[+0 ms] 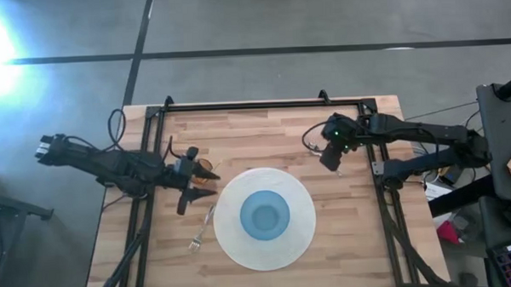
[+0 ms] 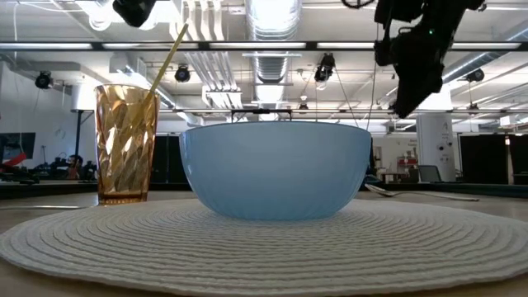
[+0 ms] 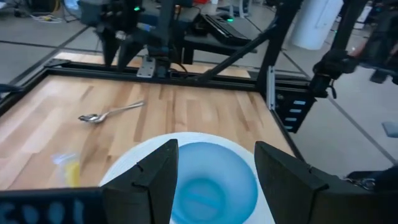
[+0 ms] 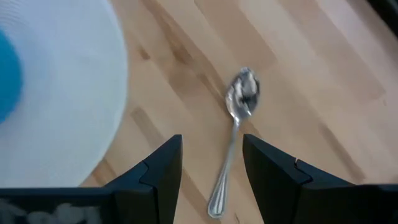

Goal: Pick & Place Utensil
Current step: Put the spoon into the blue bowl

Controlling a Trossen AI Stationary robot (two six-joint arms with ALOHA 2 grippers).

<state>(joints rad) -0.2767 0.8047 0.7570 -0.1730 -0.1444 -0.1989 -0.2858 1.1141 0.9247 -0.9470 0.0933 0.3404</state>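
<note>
wooden table (image 1: 264,135), spoon (image 4: 235,134) under right pincer (image 4: 211,168)

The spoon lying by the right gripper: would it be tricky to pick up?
Probably a bit. The spoon looks like polished metal, so likely stiff but slippery. It lies flat on the table, leaving little to grab. Its thin handle may pivot if pinched off-centre.

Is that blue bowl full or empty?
Empty: from above, the bowl shows only its bare blue bottom, with nothing inside.
</note>
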